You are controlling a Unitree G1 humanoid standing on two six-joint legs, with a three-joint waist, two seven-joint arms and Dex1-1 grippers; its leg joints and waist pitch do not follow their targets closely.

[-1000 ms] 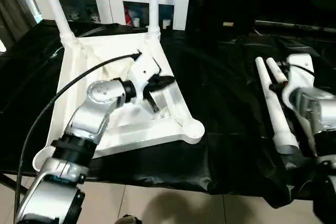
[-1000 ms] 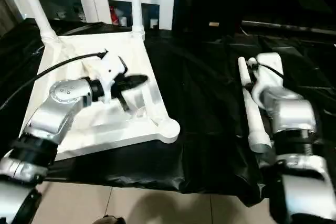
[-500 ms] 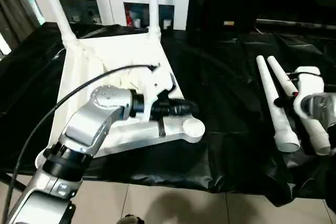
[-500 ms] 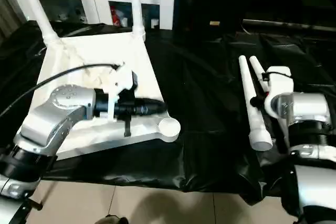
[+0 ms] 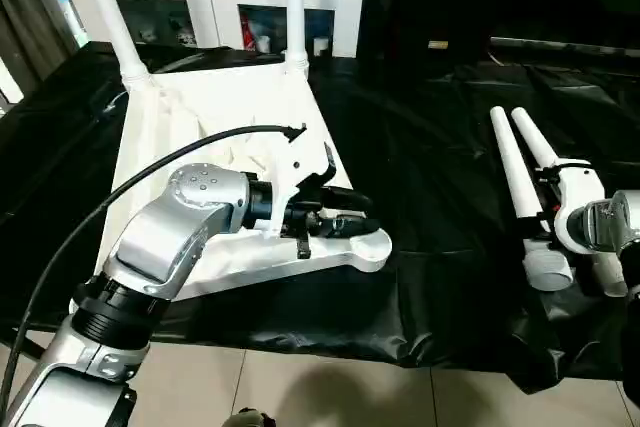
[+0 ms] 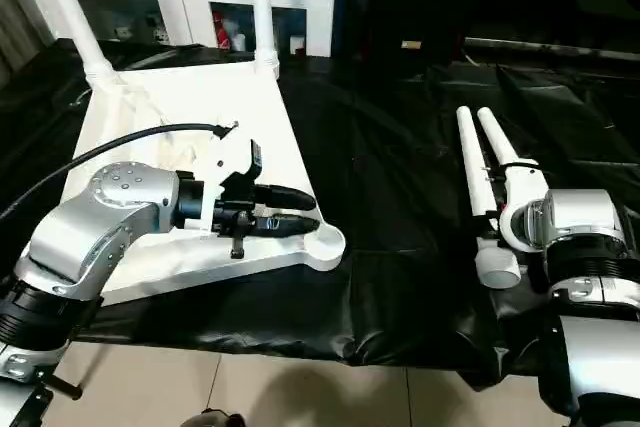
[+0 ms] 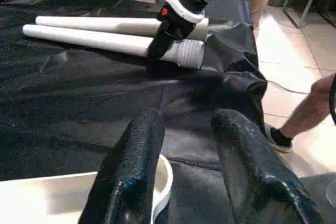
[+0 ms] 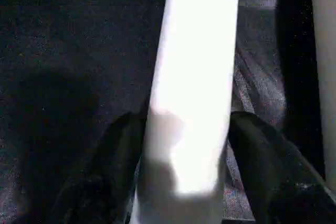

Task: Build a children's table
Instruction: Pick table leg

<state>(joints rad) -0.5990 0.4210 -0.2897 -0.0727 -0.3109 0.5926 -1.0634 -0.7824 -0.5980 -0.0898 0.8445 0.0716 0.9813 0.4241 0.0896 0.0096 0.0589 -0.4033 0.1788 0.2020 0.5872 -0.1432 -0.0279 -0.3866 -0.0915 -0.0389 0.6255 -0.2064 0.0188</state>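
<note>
Even indoor light, dark cloth, bright white plastic

The tabletop (image 5: 230, 107) glares slightly; the black cloth (image 5: 440, 177) shows soft sheen; the leg (image 8: 197, 87) seems overexposed and blurred up close.

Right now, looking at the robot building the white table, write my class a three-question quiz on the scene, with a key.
1. True or false: two legs already stand upright in the tabletop.
2. How many loose legs lie side by side on the black cloth?
3. Which leg does the right gripper straddle? A) the loose leg nearer the tabletop B) the loose leg farther from it C) an upright leg

Key:
1. True, both at the far corners.
2. Two.
3. A. Its fingers stand on either side, near the wide end. The left gripper points at the empty near corner socket.
</note>
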